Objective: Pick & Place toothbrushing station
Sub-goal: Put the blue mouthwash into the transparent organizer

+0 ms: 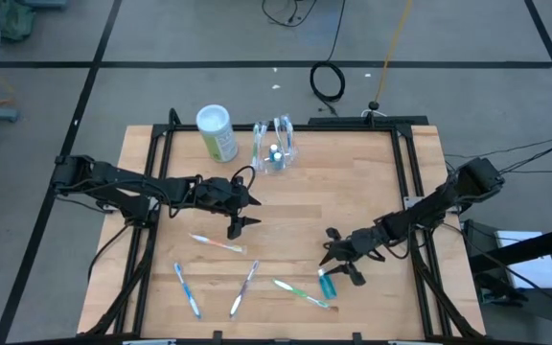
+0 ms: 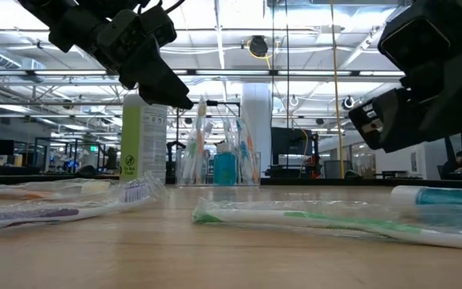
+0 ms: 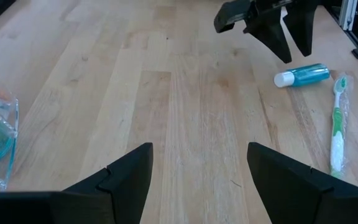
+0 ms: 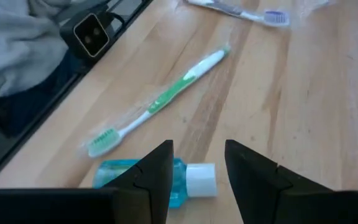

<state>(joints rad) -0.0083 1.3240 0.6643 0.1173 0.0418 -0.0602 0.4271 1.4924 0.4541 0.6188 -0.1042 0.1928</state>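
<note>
Clear toothbrushing station (image 1: 274,149) nr table's (image 1: 353,192) far edge; both hands (image 1: 241,213) (image 1: 339,261) agape, empty.

Green canister (image 1: 217,131), blue bottle (image 1: 327,284), toothbrushes on wood table (image 1: 353,192)

two dark jointed arms, black cables looped along them, matte black wedge-shaped claw fingers (image 3: 129,180)

Wooden table (image 1: 353,201) with black frame rails. Standing at its far edge: green canister (image 1: 217,132) and, beside it, clear holder (image 1: 274,149). Lying nearer the front: pink toothbrush (image 1: 217,243), two blue toothbrushes (image 1: 187,289) (image 1: 243,288), green toothbrush (image 1: 302,293), and small blue bottle (image 1: 327,283).
</note>
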